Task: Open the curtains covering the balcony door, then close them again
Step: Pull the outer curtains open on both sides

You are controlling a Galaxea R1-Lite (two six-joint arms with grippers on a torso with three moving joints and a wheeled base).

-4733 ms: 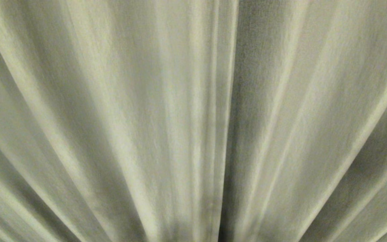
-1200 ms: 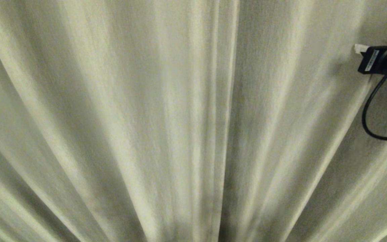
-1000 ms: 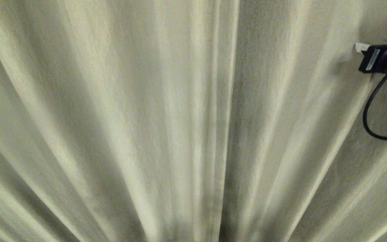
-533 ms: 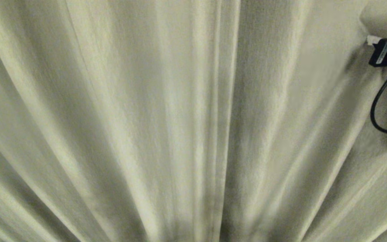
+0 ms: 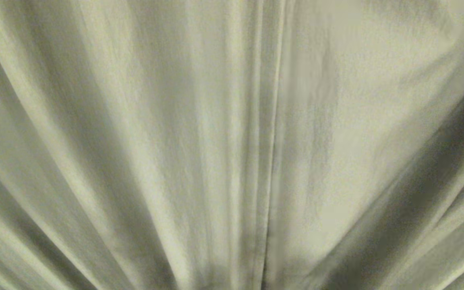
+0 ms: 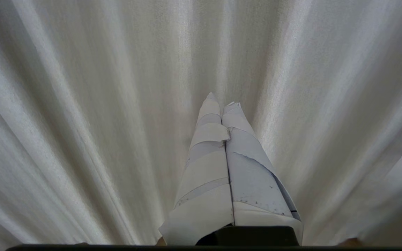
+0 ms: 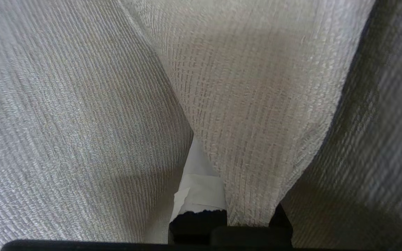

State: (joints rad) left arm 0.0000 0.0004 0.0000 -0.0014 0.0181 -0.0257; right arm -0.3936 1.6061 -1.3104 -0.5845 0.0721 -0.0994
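The curtains point(image 5: 175, 133) fill the whole head view, two panels whose inner edges meet just right of centre; the left panel's hem overlaps the right panel's edge point(image 5: 274, 133) from top to bottom. The left gripper point(image 6: 222, 101) sits just in front of the folds, its fingers together, whether touching the cloth cannot be told. The right gripper point(image 7: 201, 174) lies buried among the right panel's folds, which drape over it on both sides.

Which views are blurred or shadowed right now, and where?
Head view: the curtains blur softly on the right, a dark shadow band at lower right. Left wrist view: sharp on the left gripper. Right wrist view: crisp weave, right gripper mostly hidden by a fold, right side shadowed.
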